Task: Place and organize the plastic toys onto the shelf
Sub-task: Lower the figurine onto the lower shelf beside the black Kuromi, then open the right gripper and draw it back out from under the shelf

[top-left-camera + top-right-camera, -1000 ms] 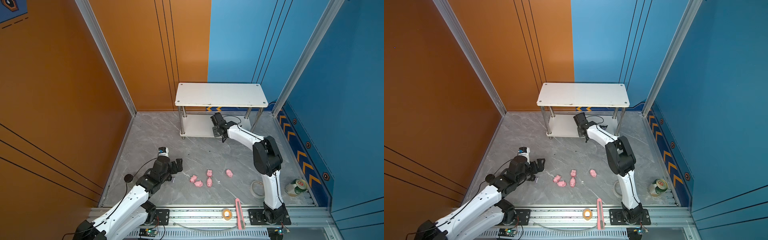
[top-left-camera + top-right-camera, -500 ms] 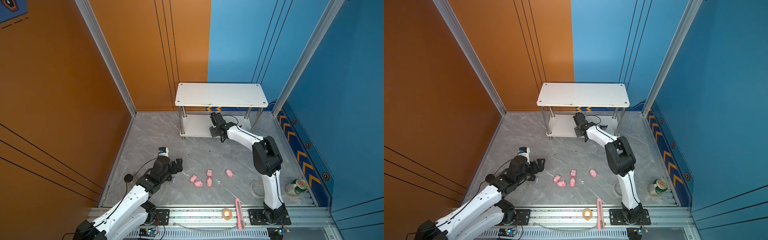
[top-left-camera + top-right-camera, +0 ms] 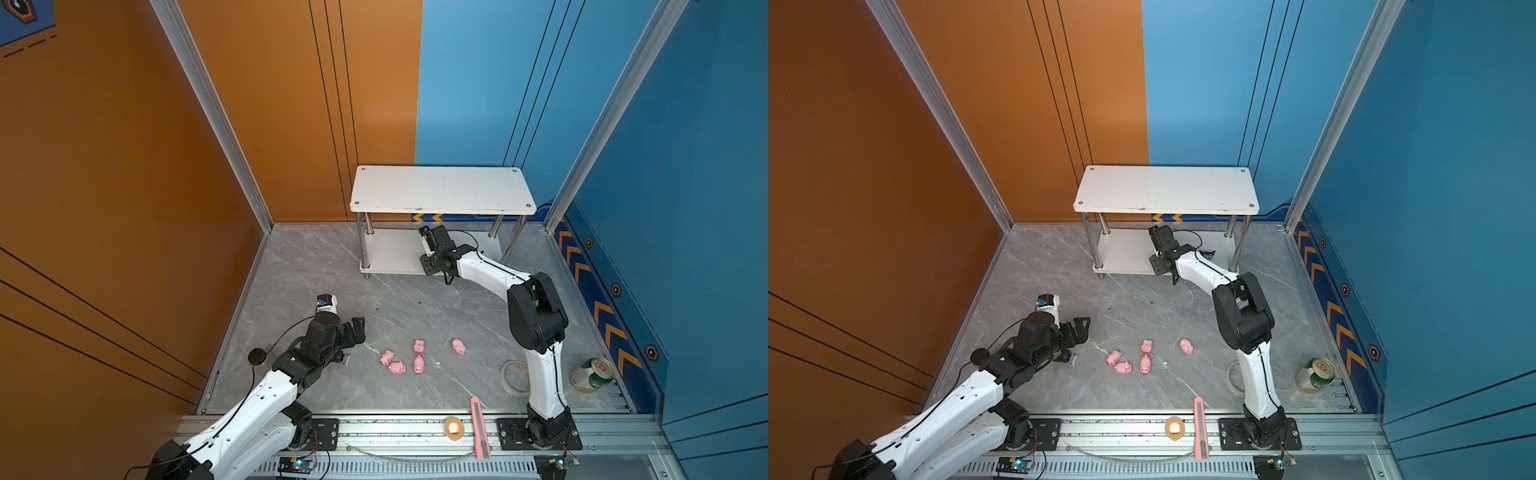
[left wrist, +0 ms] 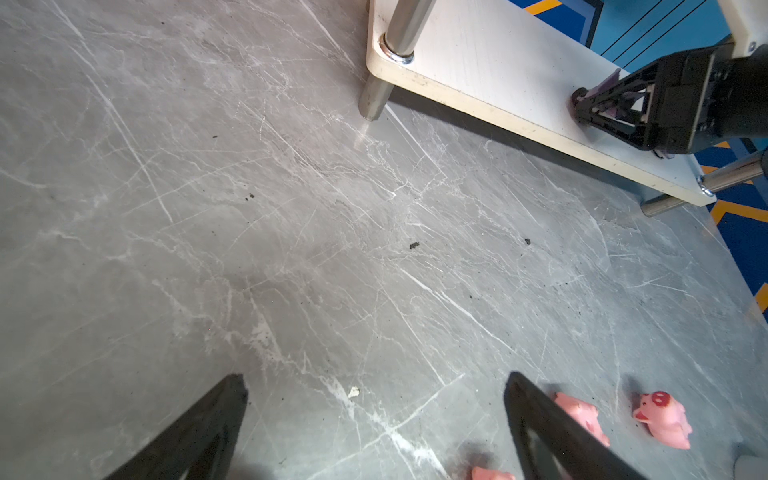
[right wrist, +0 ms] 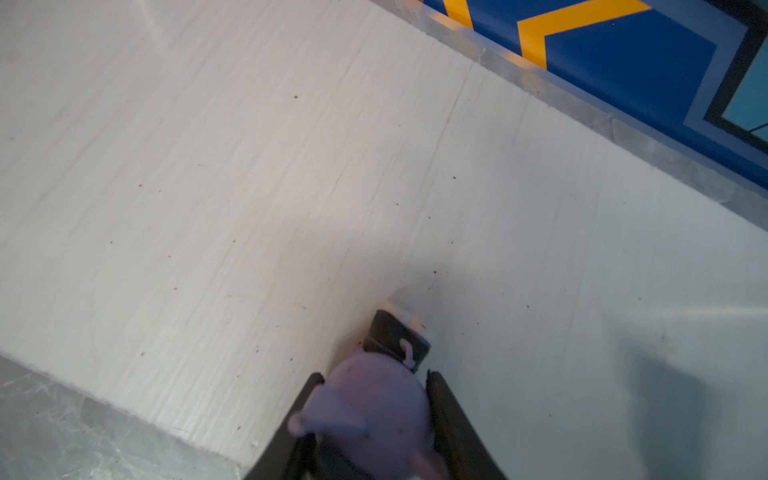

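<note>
The shelf (image 3: 440,189) stands at the back. My right gripper (image 5: 374,376) reaches over its lower board (image 5: 249,187) with a purple-and-white figurine (image 5: 374,411) between its fingers. A thin gap shows at one finger, so I cannot tell whether it still grips. Another black-eared figurine (image 3: 1206,254) stands on that board. Several pink pigs (image 3: 419,365) lie on the floor mid-front. My left gripper (image 3: 357,328) hovers wide open and empty left of them, a small purple figurine (image 3: 1072,359) beside it. In the left wrist view its fingers (image 4: 540,415) frame bare floor near pigs (image 4: 665,419).
A clear tape ring (image 3: 515,378) lies by the right arm's base and a green can (image 3: 592,374) in the front right corner. A tape roll (image 3: 453,427) and pink utility knife (image 3: 478,428) rest on the front rail. Walls enclose three sides.
The right wrist has turned slightly over the lower board. The left arm and the pigs have not moved.
</note>
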`<state>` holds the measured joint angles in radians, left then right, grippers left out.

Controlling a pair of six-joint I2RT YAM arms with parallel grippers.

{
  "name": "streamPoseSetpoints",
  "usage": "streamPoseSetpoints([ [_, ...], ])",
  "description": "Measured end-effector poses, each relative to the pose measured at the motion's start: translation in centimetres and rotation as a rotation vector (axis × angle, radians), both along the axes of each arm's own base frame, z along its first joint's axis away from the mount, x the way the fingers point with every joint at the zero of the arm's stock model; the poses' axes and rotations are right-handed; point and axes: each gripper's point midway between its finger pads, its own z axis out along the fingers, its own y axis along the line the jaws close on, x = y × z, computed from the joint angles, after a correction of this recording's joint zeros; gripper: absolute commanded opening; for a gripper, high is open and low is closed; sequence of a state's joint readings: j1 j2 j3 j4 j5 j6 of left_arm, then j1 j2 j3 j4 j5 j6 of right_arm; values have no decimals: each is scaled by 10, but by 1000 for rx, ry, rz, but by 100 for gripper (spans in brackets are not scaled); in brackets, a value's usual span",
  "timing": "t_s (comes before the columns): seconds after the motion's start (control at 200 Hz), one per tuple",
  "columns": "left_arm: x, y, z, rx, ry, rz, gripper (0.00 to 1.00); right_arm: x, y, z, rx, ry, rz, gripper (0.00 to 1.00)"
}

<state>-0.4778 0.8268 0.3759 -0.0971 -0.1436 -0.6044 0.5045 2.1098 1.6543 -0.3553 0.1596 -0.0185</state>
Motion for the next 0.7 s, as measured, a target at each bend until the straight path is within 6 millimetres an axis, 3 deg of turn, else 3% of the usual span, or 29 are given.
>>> streamPoseSetpoints([
  [0.12, 0, 0, -1, -2, 3, 1, 98, -1, 0, -1, 2, 3, 1, 71],
  [0.26, 0, 0, -1, -2, 3, 2, 98, 0, 1, 0, 1, -4, 6, 79],
  [0.441, 0, 0, 0, -5, 1, 4, 98, -3, 0, 6, 4, -9, 9, 83],
  [0.701, 0, 0, 1, -7, -2, 3, 98, -26, -5, 36, 49, -38, 18, 85],
])
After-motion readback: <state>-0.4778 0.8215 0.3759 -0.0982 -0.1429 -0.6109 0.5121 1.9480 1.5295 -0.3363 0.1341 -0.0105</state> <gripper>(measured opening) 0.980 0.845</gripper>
